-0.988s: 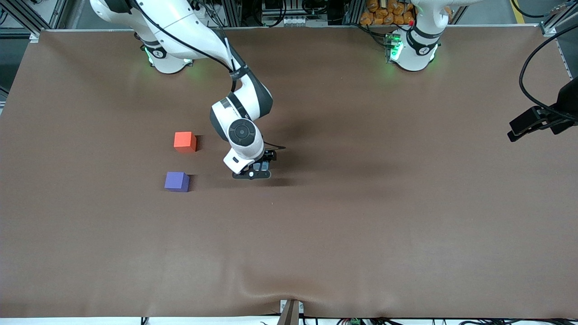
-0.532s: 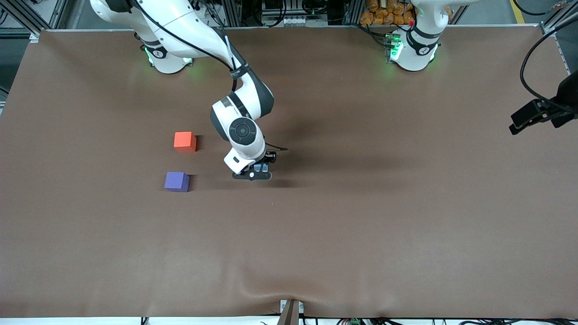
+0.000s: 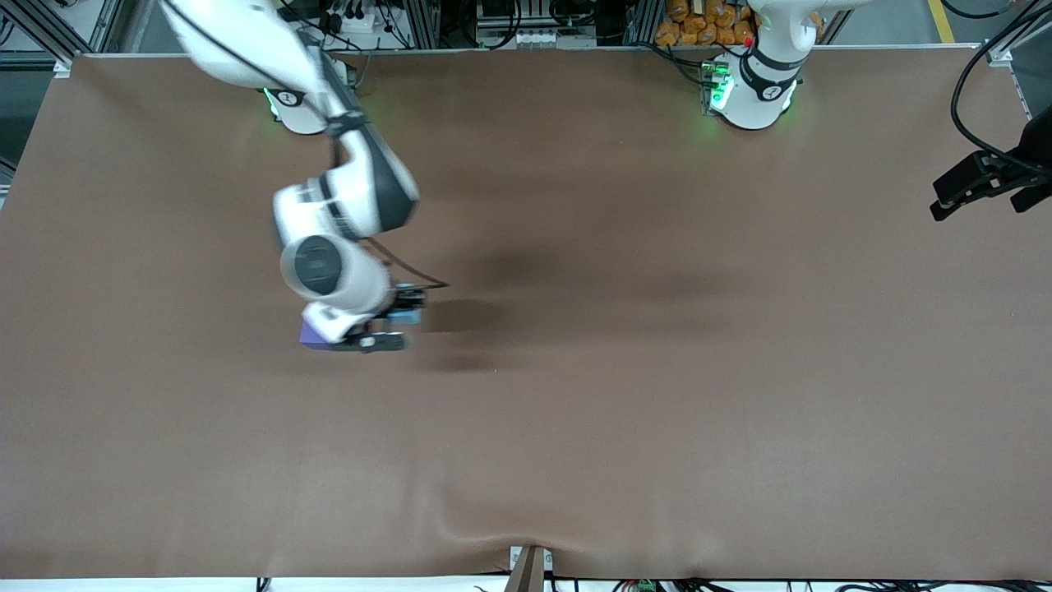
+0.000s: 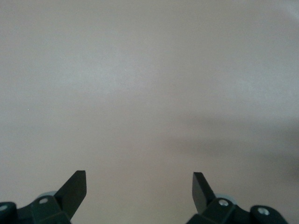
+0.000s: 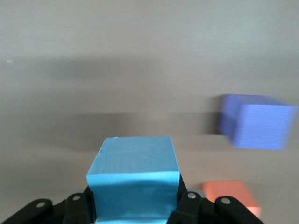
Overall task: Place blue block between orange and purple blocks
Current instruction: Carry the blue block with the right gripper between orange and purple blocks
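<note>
My right gripper point(image 3: 393, 322) is shut on the sky-blue block point(image 3: 406, 312) and holds it above the table, beside the purple block point(image 3: 310, 334), of which only a corner shows under the wrist. The arm hides the orange block in the front view. In the right wrist view the blue block point(image 5: 134, 179) sits between the fingers of the right gripper point(image 5: 134, 207). The purple block point(image 5: 254, 121) and the orange block point(image 5: 232, 193) lie apart on the table off to one side of it. My left gripper point(image 3: 978, 191) waits open at the left arm's end; in its wrist view the gripper point(image 4: 139, 182) is empty over bare table.
The brown table cover point(image 3: 625, 411) has a wrinkle near the front edge, by a small mount point(image 3: 528, 567). Both arm bases point(image 3: 752, 90) stand along the edge farthest from the front camera.
My right arm has swung toward the right arm's end of the table, carrying the blue block, and now covers the orange block and most of the purple one. The left gripper shifted slightly.
</note>
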Robot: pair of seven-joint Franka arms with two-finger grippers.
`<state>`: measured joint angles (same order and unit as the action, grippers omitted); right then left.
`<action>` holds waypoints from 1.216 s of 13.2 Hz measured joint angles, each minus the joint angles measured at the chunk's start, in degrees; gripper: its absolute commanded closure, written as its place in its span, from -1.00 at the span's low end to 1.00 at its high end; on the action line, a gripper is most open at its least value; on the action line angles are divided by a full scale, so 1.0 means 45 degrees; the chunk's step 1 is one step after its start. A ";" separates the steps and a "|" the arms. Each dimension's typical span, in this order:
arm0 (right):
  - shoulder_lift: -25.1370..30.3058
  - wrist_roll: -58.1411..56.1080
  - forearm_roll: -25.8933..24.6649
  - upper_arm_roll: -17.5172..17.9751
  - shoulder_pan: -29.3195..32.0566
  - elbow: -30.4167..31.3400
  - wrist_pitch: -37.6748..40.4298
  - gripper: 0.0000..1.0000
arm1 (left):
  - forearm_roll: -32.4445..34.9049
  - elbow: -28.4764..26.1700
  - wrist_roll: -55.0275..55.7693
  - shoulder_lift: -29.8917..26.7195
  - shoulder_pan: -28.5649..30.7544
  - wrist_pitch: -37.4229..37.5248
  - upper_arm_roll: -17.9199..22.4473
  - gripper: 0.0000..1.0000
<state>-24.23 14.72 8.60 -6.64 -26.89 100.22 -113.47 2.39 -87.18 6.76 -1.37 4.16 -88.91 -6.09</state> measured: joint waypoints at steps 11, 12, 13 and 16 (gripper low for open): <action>0.1295 -0.2191 -0.0061 -0.0019 0.2513 0.3787 -0.1646 0.45 | 0.0000 0.0016 -0.0002 -0.0055 0.0004 0.0048 -0.0116 -1.00; 0.1293 -0.2190 -0.0061 -0.0015 0.2515 0.3806 -0.1646 0.45 | 0.0000 0.0020 -0.0003 -0.0068 0.0005 0.0048 -0.0116 -1.00; 0.1279 -0.2190 -0.0061 0.0003 0.2515 0.3839 -0.1667 0.45 | 0.0000 0.0020 -0.0003 -0.0073 0.0004 0.0048 -0.0119 -1.00; 0.1163 -0.2187 -0.0060 0.0019 0.2516 0.4033 -0.2010 0.45 | 0.0000 0.0019 -0.0010 -0.0073 0.0001 0.0048 -0.0159 -1.00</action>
<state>-18.99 4.88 8.32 -6.55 -15.57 118.37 -122.51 2.39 -87.09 6.71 -1.70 4.16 -88.69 -6.80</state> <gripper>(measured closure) 0.392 0.000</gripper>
